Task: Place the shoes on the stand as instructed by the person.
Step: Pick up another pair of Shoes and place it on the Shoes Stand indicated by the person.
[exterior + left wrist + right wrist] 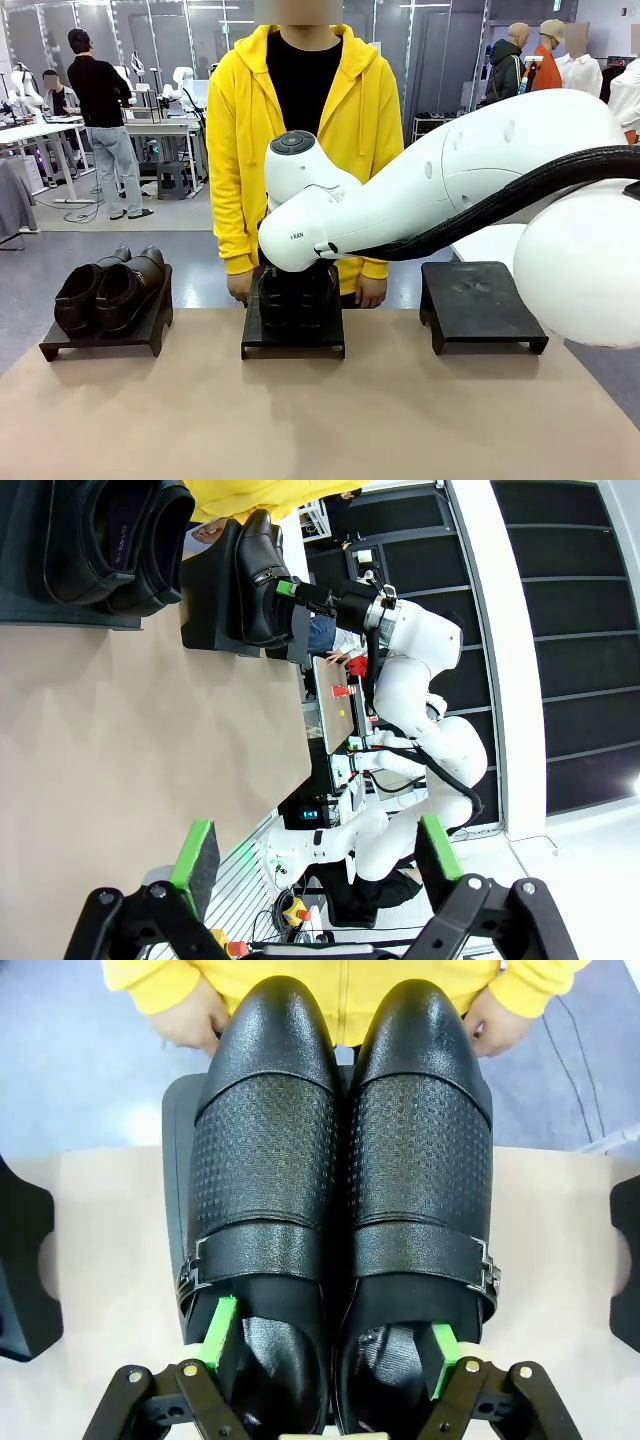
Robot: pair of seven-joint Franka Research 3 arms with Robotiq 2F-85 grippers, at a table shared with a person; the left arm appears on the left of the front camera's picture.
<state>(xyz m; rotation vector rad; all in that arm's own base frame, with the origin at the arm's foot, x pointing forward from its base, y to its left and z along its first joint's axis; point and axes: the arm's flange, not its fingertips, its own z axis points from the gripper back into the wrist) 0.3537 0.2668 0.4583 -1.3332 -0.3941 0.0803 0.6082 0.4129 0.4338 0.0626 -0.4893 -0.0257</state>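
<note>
One pair of glossy black shoes [105,290] sits on the left stand [100,342]. A second pair with buckle straps [340,1160] rests on the middle stand [295,347], toes toward the person [300,100]. My right gripper [330,1345] hangs over their heels, open, with one green fingertip [220,1330] down inside each shoe opening. In the front view my right arm covers most of this pair [292,300]. The left wrist view shows the right gripper [300,590] at that pair from the side. My left gripper [318,855] is open and holds nothing, back from the table.
The right stand [480,300] is bare. The person's hands [185,1015] hang at the far edge of the middle stand, one on each side of the toes. Brown table [300,420] stretches in front of the stands.
</note>
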